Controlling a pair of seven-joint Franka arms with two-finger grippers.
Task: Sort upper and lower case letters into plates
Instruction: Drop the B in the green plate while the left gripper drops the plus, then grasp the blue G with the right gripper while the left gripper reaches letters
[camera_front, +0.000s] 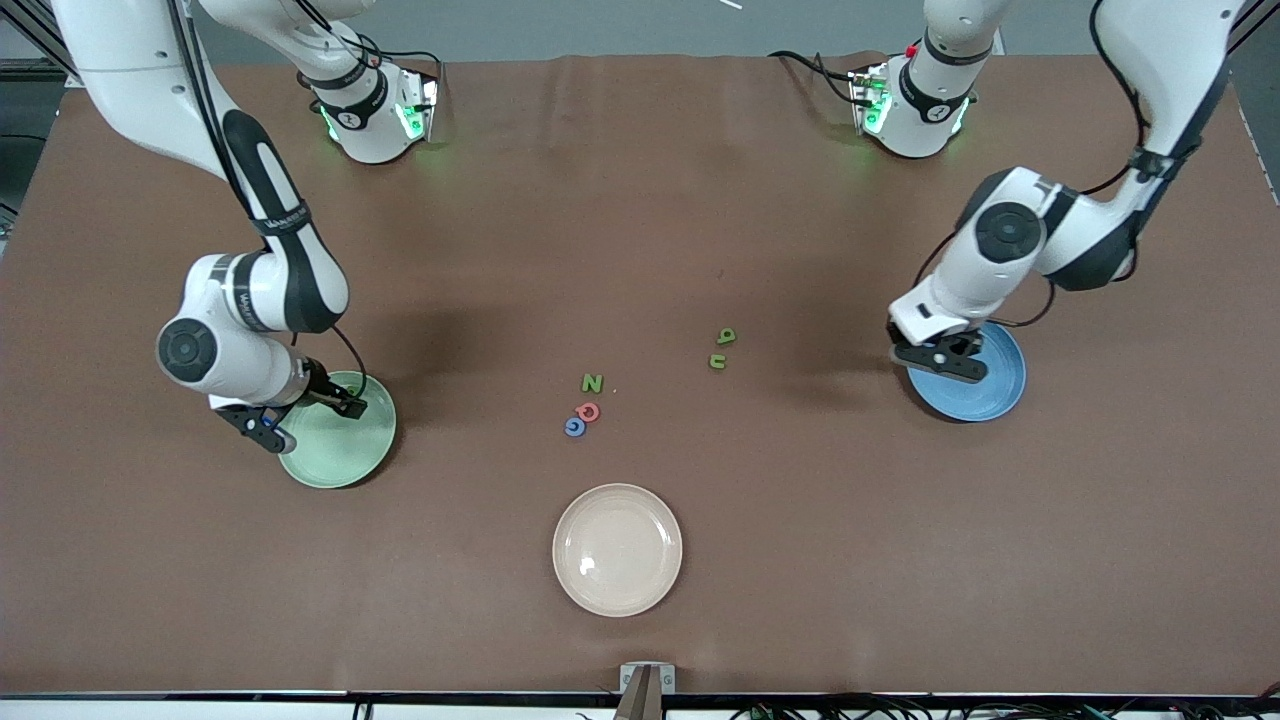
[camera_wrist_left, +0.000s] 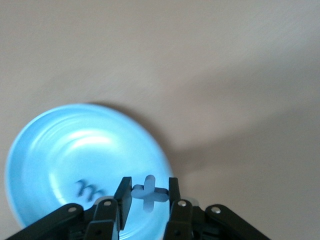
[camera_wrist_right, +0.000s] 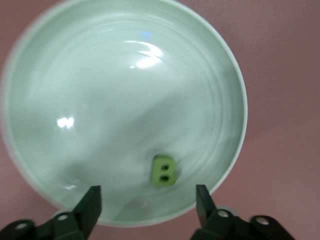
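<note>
Front view: I take the blue plate as my landmark. My left gripper hangs over its rim on the side toward the table's middle. The green plate sits well apart, at the right arm's end, with my right gripper over it. Five letters still lie loose on the brown table between the two plates: green q and u nearer the blue plate, then green N, red Q and blue c. The beige plate lies nearest the camera.

Left wrist view: the fingers pinch a blue t directly above the blue plate, beside a dark m already lying in it. I judge a straight release lands it inside, though close to the rim.

Right wrist view: the jaws stand wide and empty; a green B lies flat in the green plate, between the fingertips and below them. Plenty of room around both plates.
</note>
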